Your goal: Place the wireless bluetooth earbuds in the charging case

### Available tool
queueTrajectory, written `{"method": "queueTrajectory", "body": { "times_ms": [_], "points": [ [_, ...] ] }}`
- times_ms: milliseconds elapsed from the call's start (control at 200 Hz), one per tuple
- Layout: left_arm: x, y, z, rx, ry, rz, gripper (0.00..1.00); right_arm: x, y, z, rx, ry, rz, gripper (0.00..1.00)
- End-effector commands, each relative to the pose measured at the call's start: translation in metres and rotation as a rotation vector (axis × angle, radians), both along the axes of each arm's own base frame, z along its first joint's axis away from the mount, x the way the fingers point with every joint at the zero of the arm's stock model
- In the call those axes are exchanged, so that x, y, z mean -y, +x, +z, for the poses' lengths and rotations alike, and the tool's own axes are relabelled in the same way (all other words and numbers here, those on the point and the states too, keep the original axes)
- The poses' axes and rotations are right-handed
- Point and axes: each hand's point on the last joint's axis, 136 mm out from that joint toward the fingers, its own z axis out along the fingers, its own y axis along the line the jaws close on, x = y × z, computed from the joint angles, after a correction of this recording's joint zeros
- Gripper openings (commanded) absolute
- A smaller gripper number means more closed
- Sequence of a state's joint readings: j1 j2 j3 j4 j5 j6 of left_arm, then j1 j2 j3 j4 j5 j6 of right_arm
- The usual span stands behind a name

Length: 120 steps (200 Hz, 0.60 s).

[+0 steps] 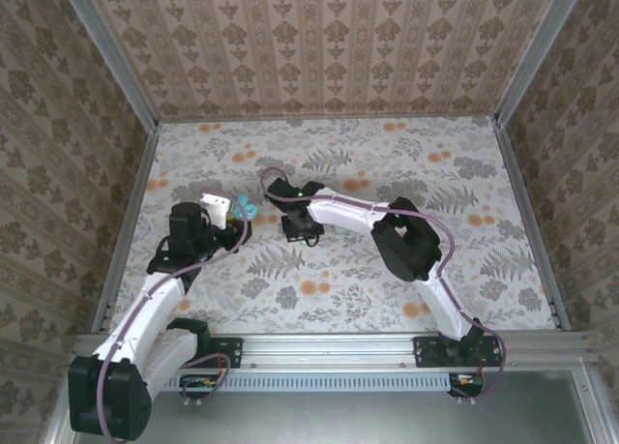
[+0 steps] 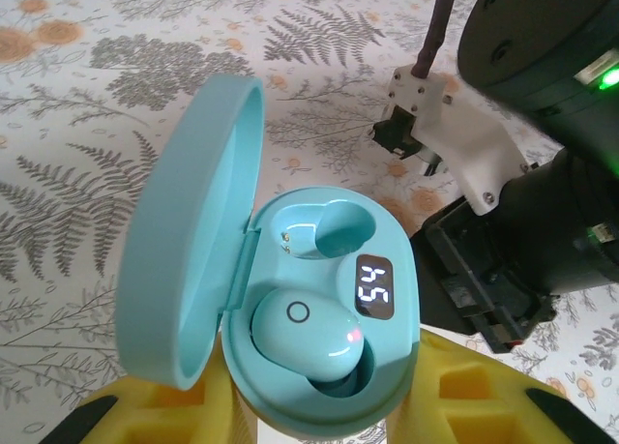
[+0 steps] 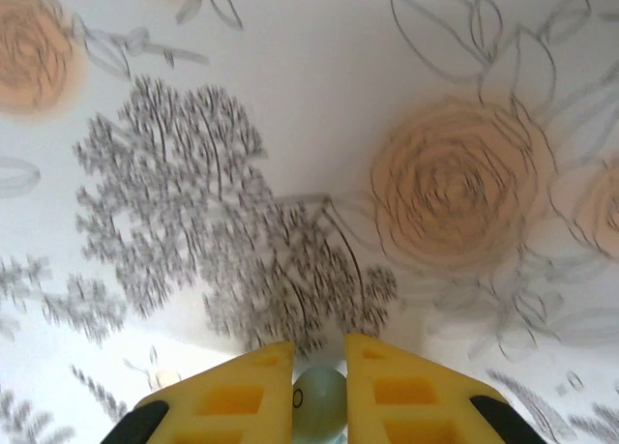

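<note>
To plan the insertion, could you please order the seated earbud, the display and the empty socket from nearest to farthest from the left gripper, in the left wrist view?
From the left gripper:
1. The seated earbud, at the near end of the charging case.
2. The display, mid-case, toward the right.
3. The empty socket, at the case's far end.

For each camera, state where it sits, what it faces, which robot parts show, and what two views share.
Top external: above, behind the bases, looking down at the table; both arms.
Left wrist: on left arm, facing the left gripper holding the open charging case; right arm beyond.
Right wrist: facing the table; right gripper pinching an earbud.
Shared: the first two show the charging case.
</note>
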State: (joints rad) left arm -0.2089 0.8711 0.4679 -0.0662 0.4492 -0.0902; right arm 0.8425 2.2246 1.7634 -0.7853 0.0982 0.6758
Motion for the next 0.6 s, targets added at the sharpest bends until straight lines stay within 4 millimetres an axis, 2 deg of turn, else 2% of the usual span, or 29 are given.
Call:
{"method": "queueTrajectory", "body": {
  "times_ms": [0,155,300,430,515,595],
  "points": [
    [0.017,-0.008,0.017,0.131,-0.042,-0.123,0.00,0.003,-0.002,0.064,0.087,0.116,0.055,0.13],
    [0.030,-0.014,0.026,0.240,-0.073,-0.215,0.00,0.013,-0.016,0.128,0.181,0.316,0.146,0.13],
    [0.054,-0.031,0.034,0.316,-0.118,-0.372,0.00,0.016,-0.049,0.187,0.248,0.470,0.321,0.08],
    [0.078,-0.049,0.043,0.408,-0.080,-0.517,0.00,0.005,-0.081,0.228,0.268,0.644,0.475,0.08],
    [0.089,-0.057,0.047,0.431,-0.053,-0.588,0.00,-0.003,-0.097,0.243,0.265,0.718,0.567,0.08],
    [0.096,-0.062,0.053,0.433,-0.060,-0.636,0.00,-0.008,-0.105,0.245,0.262,0.734,0.641,0.08]
  ]
}}
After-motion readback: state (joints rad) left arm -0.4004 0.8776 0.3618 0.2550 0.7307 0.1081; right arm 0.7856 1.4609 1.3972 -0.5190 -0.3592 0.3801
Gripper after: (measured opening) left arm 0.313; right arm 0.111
